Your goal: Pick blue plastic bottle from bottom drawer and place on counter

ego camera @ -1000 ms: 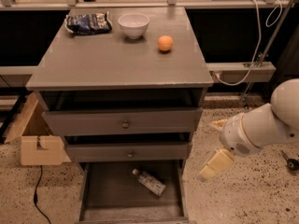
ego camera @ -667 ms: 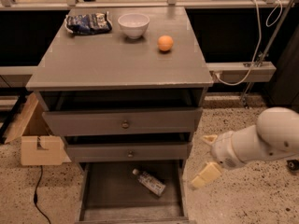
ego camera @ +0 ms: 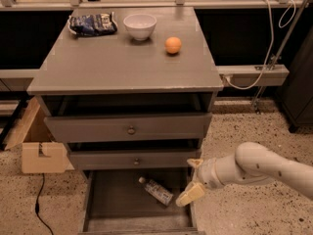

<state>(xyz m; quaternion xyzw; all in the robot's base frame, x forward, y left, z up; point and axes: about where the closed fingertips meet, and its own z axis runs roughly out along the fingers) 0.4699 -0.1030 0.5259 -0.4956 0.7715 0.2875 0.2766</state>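
Note:
The blue plastic bottle lies on its side in the open bottom drawer, white cap pointing to the upper left. My gripper hangs at the drawer's right edge, just right of the bottle and not touching it. Its two pale fingers stand apart, open and empty. The counter is the grey top of the cabinet above.
On the counter stand a dark blue snack bag, a white bowl and an orange. The two upper drawers with knobs stick out slightly above the bottom drawer. A cardboard box sits on the floor at left.
My arm has moved left and downward, bringing the open gripper from beside the cabinet to the right edge of the bottom drawer, close to the bottle.

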